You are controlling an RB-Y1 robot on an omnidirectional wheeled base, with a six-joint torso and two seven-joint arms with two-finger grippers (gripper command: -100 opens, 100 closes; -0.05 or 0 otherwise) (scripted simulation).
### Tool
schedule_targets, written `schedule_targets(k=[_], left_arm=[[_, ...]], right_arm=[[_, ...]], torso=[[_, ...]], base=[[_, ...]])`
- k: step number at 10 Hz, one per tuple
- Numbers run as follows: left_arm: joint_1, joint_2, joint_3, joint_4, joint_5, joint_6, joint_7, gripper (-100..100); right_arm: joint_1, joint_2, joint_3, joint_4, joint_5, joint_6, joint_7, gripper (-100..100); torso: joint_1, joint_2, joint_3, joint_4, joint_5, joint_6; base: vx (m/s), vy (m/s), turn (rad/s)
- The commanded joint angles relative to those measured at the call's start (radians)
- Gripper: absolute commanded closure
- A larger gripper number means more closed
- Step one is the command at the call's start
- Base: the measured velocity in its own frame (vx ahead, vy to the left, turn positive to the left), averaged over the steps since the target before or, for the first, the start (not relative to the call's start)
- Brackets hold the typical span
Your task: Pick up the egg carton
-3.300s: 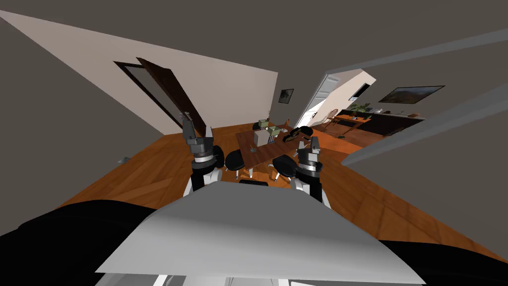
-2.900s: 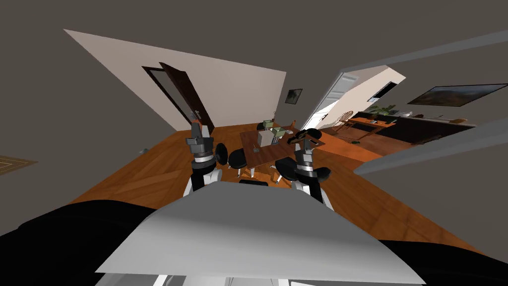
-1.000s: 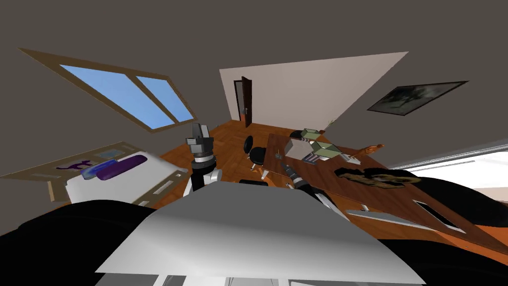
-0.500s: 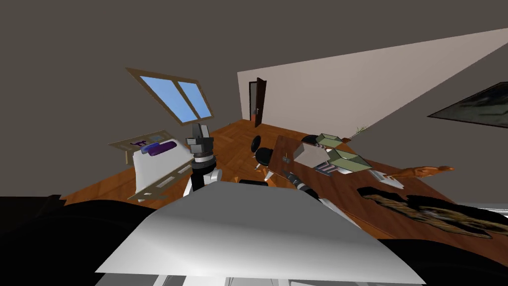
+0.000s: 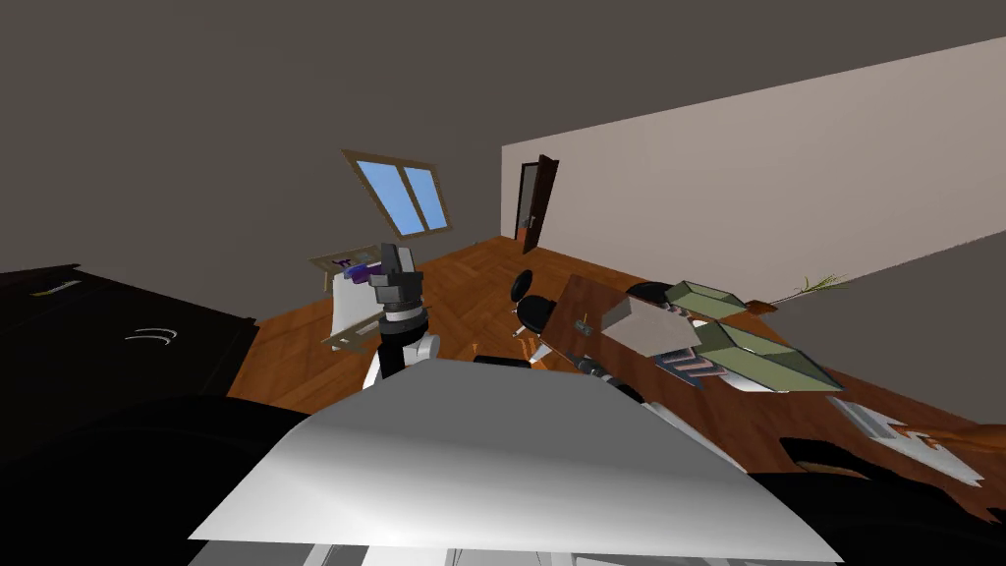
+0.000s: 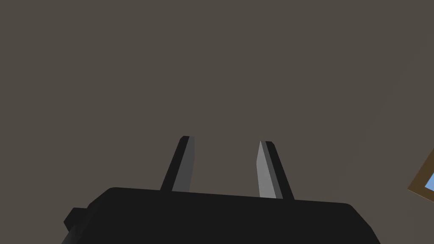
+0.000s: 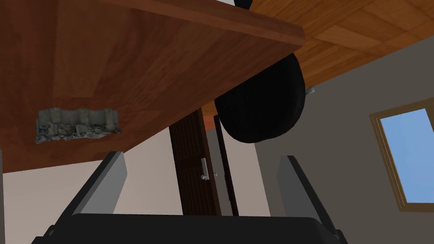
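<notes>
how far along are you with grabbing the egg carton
Done: the right claw is at the wooden table, open. In hand: nothing; the grey egg carton lies on the table, off to one side of the claw, untouched. To do: centre on it, close, lift. The left claw is raised.

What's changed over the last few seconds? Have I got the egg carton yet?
I drove up to the table and turned, so it now lies close on my right. The right gripper came down from its raised pose toward the table, the egg carton ahead of it, fingers open, nothing held. Unchanged: left gripper raised, things on the table where they were.
</notes>
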Motion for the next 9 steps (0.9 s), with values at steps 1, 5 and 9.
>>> schedule_targets(k=[1,5,9], left_arm=[[0.000,0.000,0.000,0.000,0.000,0.000,0.000,0],[0.000,0.000,0.000,0.000,0.000,0.000,0.000,0],[0.000,0.000,0.000,0.000,0.000,0.000,0.000,0]], right_arm=[[0.001,-0.017,0.011,0.015,0.001,0.017,0.016,-100],[0.022,-0.118,0.063,0.089,0.006,0.094,0.091,-100],[0.035,-0.178,0.095,0.134,0.010,0.143,0.138,-100]], torso=[[0.000,0.000,0.000,0.000,0.000,0.000],[0.000,-0.001,-0.001,0.000,0.000,0.000],[-0.003,-0.003,-0.001,-0.001,0.000,0.001]], base=[[-0.017,-0.009,0.343],[-0.011,-0.015,0.343],[0.000,-0.034,0.346]])
